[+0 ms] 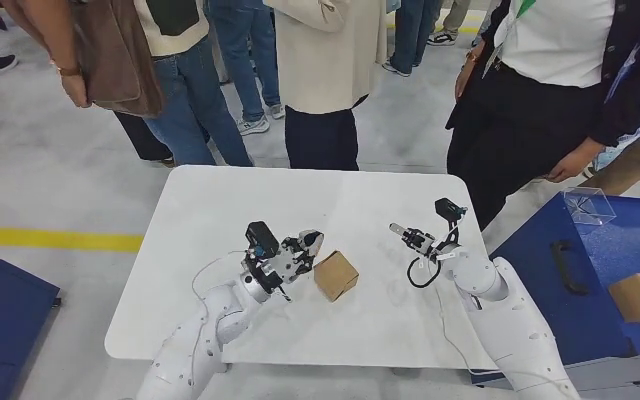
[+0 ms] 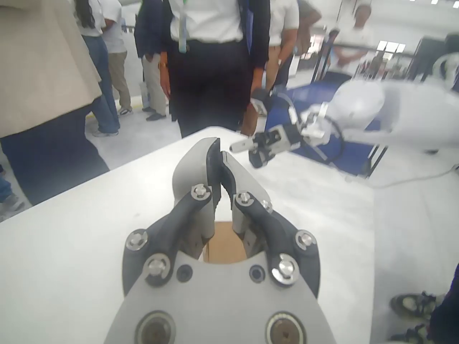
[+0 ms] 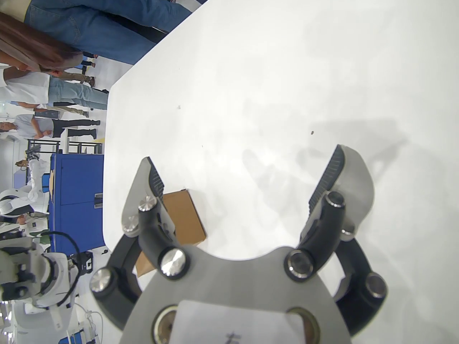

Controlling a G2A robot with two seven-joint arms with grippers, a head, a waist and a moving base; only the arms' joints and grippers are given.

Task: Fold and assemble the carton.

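A small brown carton point(image 1: 335, 275) sits near the middle of the white table point(image 1: 200, 220), folded into a box shape. My left gripper point(image 1: 311, 240) hovers just beside the carton's far left corner, fingers shut together with nothing between them. In the left wrist view the shut gripper point(image 2: 216, 149) points past the carton point(image 2: 226, 245), which shows as a strip under the fingers. My right gripper point(image 1: 401, 232) stands open to the right of the carton, apart from it. The right wrist view has the open gripper point(image 3: 244, 161) over bare table, the carton point(image 3: 183, 216) behind one finger.
Several people stand close along the table's far edge. A blue cabinet point(image 1: 565, 275) stands at the right with a clear plastic box point(image 1: 590, 205) on it. Another blue unit point(image 1: 20, 310) is at the left. A black cable point(image 1: 420, 270) loops at the right wrist.
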